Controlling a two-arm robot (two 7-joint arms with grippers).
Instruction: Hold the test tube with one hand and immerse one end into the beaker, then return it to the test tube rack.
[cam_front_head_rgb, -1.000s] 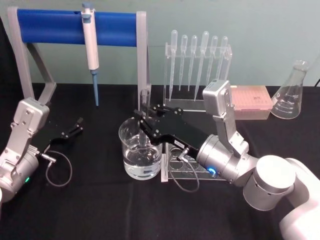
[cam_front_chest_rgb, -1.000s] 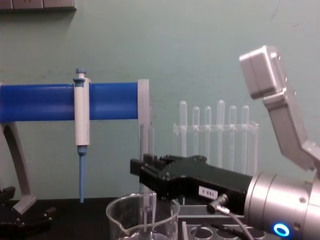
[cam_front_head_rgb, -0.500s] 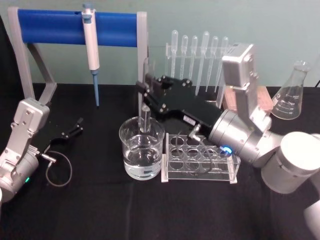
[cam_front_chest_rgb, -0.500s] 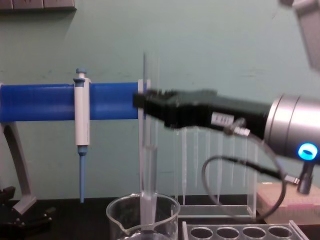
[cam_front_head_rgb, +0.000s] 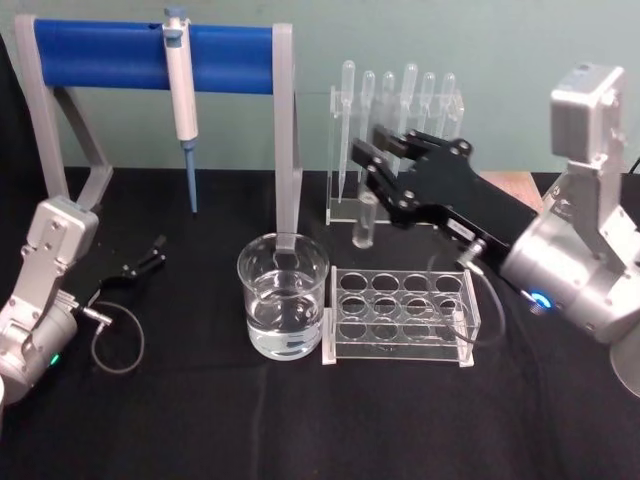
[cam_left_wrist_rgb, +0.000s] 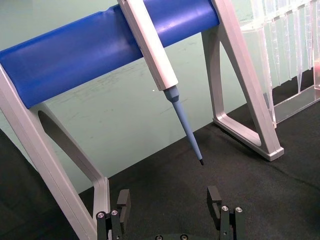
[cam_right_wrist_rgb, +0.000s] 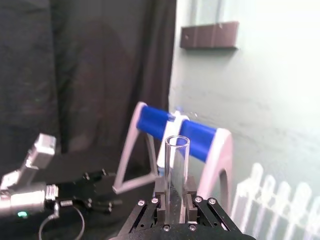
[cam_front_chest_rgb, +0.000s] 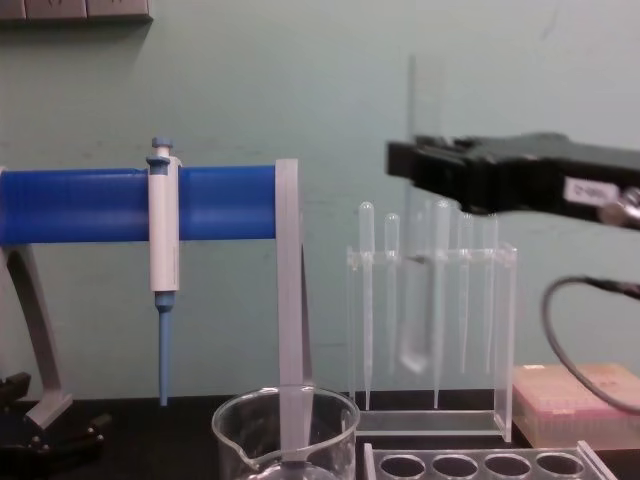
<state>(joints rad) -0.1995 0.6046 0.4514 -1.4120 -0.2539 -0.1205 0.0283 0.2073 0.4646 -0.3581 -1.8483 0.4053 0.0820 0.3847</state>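
Head view: right gripper (cam_front_head_rgb: 372, 172) raised behind the clear tube rack (cam_front_head_rgb: 400, 315), jaws pinching the test tube (cam_front_head_rgb: 366, 222), held upright with round end hanging free above the surface, between the rack and the pipette stand (cam_front_head_rgb: 395, 130); beaker (cam_front_head_rgb: 283, 296) standing to the left of the rack, partly filled with clear liquid, well apart from the tube. Left gripper (cam_front_head_rgb: 148, 255) parked low at the left on the black surface (cam_front_head_rgb: 200, 420). Left wrist view: left gripper (cam_left_wrist_rgb: 170, 210) idle, jaws spread, nothing between them, pipettor (cam_left_wrist_rgb: 160, 65) hanging on the blue bar beyond. Right wrist view: test tube (cam_right_wrist_rgb: 176, 170) clamped between the jaws below its open rim, rim standing clear above. Chest view: test tube (cam_front_chest_rgb: 418, 310) hanging plumb beneath the right gripper (cam_front_chest_rgb: 425, 175), round end above rack level, beaker (cam_front_chest_rgb: 285, 430) off to the lower left. Judged: thin glass, light, rigid, brittle, probably wet and slippery at the lower end; grip near the rim sound, moderate pressure only, no knocks against rack or stand.
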